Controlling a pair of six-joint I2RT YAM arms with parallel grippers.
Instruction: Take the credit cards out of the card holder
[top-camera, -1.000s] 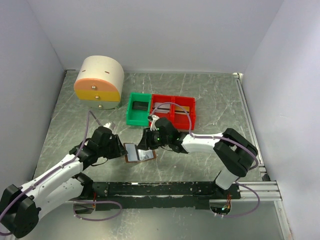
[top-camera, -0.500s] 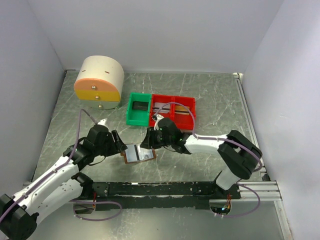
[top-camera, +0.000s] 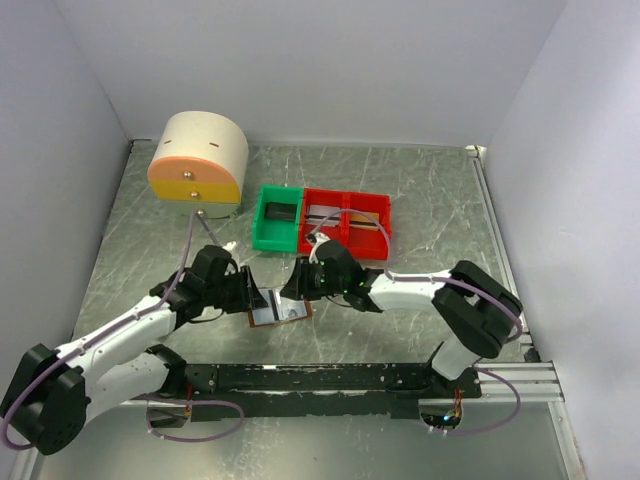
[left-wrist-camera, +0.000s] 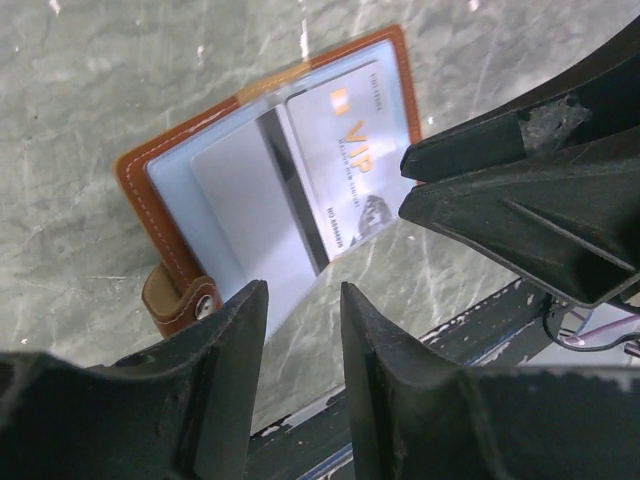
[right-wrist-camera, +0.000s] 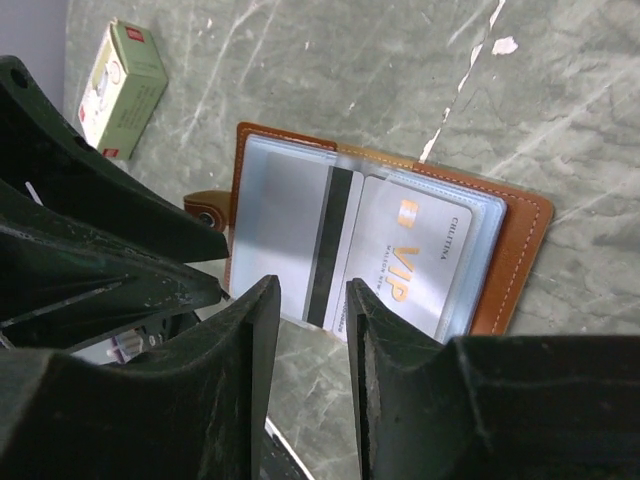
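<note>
The card holder (top-camera: 281, 311) lies open on the table, brown with pale-blue sleeves (left-wrist-camera: 160, 190) (right-wrist-camera: 521, 250). A silver VIP card (left-wrist-camera: 352, 150) (right-wrist-camera: 420, 262) and a card with a black stripe (left-wrist-camera: 240, 195) (right-wrist-camera: 285, 225) stick partway out of its sleeves. My left gripper (top-camera: 256, 298) (left-wrist-camera: 303, 290) hovers at the holder's left side near the snap tab (left-wrist-camera: 175, 300), jaws a little apart, nothing between them. From the right, my right gripper (top-camera: 296, 289) (right-wrist-camera: 312, 285) hangs over the cards' free edge, open by a narrow gap and holding nothing.
A green bin (top-camera: 276, 218) and a red bin (top-camera: 348, 220) stand behind the holder. A cream drawer unit (top-camera: 198, 165) sits at the back left. A small white-and-green box (right-wrist-camera: 122, 85) lies left of the holder. The black mounting rail (top-camera: 320, 378) runs along the near edge.
My left gripper has pulled back slightly, then come in closer to the holder's left edge, its jaws widening and narrowing again. The right gripper has barely moved.
</note>
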